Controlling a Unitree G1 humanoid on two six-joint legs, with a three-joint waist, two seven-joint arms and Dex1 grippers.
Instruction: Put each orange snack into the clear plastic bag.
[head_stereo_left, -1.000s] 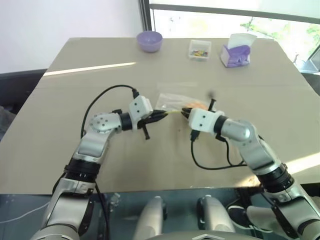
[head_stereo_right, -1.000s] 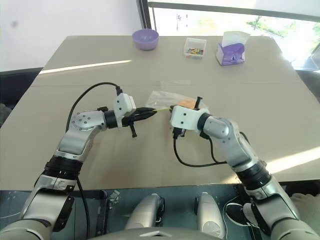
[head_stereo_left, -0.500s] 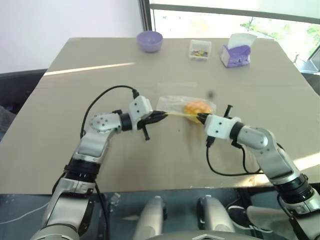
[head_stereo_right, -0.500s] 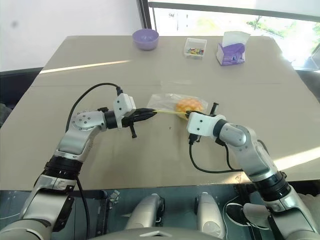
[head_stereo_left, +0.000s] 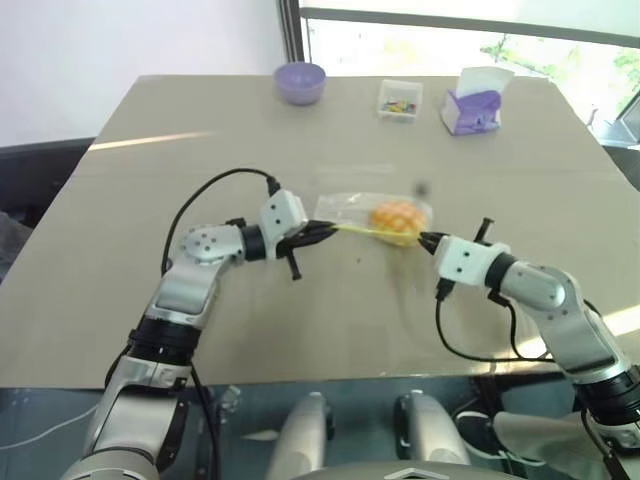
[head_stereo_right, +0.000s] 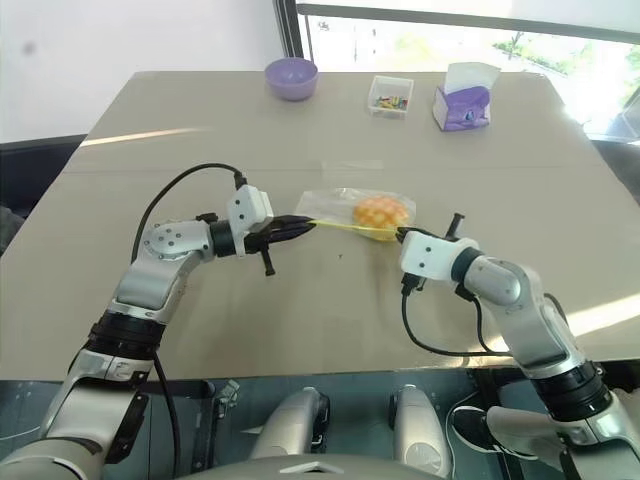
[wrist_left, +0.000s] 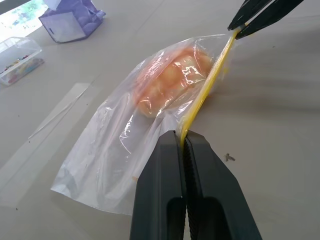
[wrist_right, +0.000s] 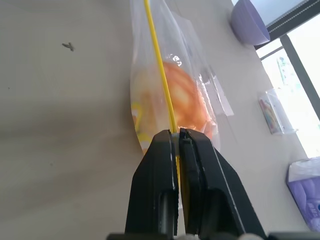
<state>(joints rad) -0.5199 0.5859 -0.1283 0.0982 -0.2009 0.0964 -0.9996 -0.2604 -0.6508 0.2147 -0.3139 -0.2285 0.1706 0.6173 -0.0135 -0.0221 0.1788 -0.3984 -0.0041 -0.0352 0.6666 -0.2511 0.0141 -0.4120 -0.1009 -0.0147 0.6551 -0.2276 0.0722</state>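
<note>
The clear plastic bag (head_stereo_left: 365, 212) lies mid-table with the orange snack (head_stereo_left: 394, 216), a domed bun with a criss-cross top, inside it. Its yellow seal strip (wrist_left: 207, 90) is stretched taut between both grippers. My left gripper (head_stereo_left: 328, 229) is shut on the strip's left end, and my right gripper (head_stereo_left: 424, 239) is shut on its right end. In the left wrist view the bun (wrist_left: 170, 80) shows through the film, with the right gripper's fingertips (wrist_left: 247, 20) pinching the far end. The right wrist view shows the bun (wrist_right: 182, 95) beside the strip (wrist_right: 159, 60).
Along the table's far edge stand a purple bowl (head_stereo_left: 300, 81), a small clear box of coloured bits (head_stereo_left: 399, 99) and a purple tissue box (head_stereo_left: 473, 103). Black cables loop from both wrists over the table.
My right gripper slid to the right along the yellow strip, from near the left gripper to the bag's right end, uncovering the bun. The left gripper kept still.
</note>
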